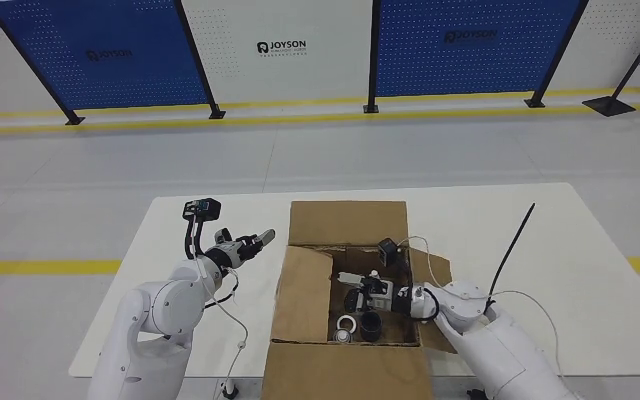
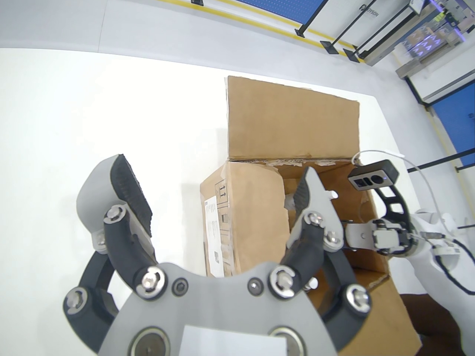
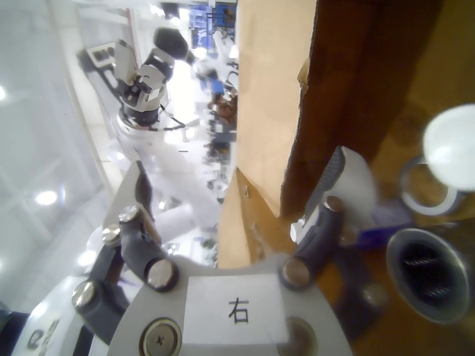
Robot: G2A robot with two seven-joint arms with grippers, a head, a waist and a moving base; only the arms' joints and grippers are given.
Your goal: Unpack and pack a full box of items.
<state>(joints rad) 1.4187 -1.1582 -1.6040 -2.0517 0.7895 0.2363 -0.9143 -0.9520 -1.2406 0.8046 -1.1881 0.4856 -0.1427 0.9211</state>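
Top view: mounted high on the robot, above both arms. It faces down and forward over the desk (image 1: 150, 250), far enough back to take in the whole box (image 1: 348, 222) and the floor (image 1: 320, 150) beyond.
Left wrist view: sits just behind the left claw (image 2: 215, 172) and looks along it, down onto the box's outer side from fairly near.
Right wrist view: sits just behind the right claw (image 3: 237, 164), low inside the box and very close to its wall, facing across toward the left arm (image 3: 143, 86).
Shared: all three cover the box. Each wrist view catches the opposite arm, and the top view covers both.
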